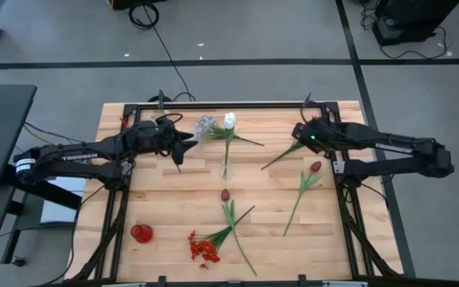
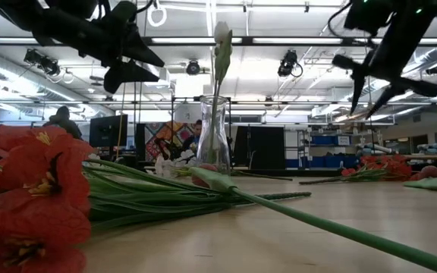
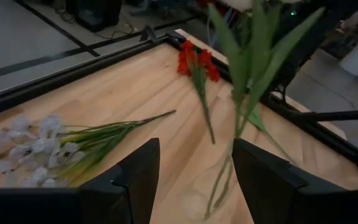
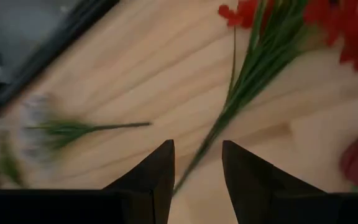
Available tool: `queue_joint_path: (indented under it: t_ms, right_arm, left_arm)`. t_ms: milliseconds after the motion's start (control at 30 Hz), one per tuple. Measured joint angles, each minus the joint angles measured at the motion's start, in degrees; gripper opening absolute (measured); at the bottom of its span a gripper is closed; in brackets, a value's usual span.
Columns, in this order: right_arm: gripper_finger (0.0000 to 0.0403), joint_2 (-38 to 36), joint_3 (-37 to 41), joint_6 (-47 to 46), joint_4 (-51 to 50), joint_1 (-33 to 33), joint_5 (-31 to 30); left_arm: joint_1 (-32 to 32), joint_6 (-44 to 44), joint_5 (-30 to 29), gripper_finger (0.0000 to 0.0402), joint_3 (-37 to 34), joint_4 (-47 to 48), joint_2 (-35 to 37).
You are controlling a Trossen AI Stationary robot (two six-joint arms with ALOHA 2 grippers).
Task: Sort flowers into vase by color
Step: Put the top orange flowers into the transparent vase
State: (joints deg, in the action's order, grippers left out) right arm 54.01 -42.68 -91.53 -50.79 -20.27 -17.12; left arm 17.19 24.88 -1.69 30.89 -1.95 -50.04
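Looking down on the counter (image 1: 166,207): the left end effector (image 1: 183,148) hangs over the 10 o'clock area with its fingers about half open and nothing between them. Just past its tips lies the pale whitish spray (image 1: 205,126), and right beside that a clear glass vase (image 2: 212,136) stands with one white tulip (image 1: 229,121) upright in it. The right end effector (image 1: 300,132) is up around 2 o'clock, fingers parted a moderate gap, also empty, hovering over a bright red cluster (image 4: 353,25) whose green stem (image 1: 281,155) slants toward the middle. One dark red tulip bud (image 1: 315,167) lies near 3 o'clock, another dark red bud (image 1: 225,194) sits roughly dead center. A second red cluster (image 1: 204,249) lies around 6 o'clock, and a small red vase (image 1: 141,233) stands near 8 o'clock.
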Motion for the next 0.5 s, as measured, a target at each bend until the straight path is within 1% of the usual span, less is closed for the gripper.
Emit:
queue_joint_path:
  t_ms: [100, 200, 267, 400, 500]
  right_arm:
    - [0.0149, 3.72, 0.0, 5.21, 1.26, -3.65, -0.88]
    - [0.0173, 7.08, 0.0, 8.94, 4.38, -7.99, 1.19]
    - [0.0197, 9.64, 0.0, 8.87, 4.79, -10.76, 4.06]
    - [0.0241, 15.34, 0.0, 5.39, 4.22, -15.79, 11.65]
    - [0.0255, 19.55, 0.0, 3.16, 4.35, -17.46, 12.96]
  left_arm:
    - [1.4, -0.02, 0.02, 0.0208, 0.0, 1.58, 0.0]
    - [2.76, 0.02, -0.01, 0.0208, 0.0, 2.03, 0.0]
    - [3.23, -0.02, -0.08, 0.0208, 0.0, 2.24, 0.0]
    - [3.79, -0.38, 0.02, 0.0208, 0.0, 3.2, 0.0]
    - [3.82, -3.6, -0.01, 0.0208, 0.0, 4.54, 0.0]
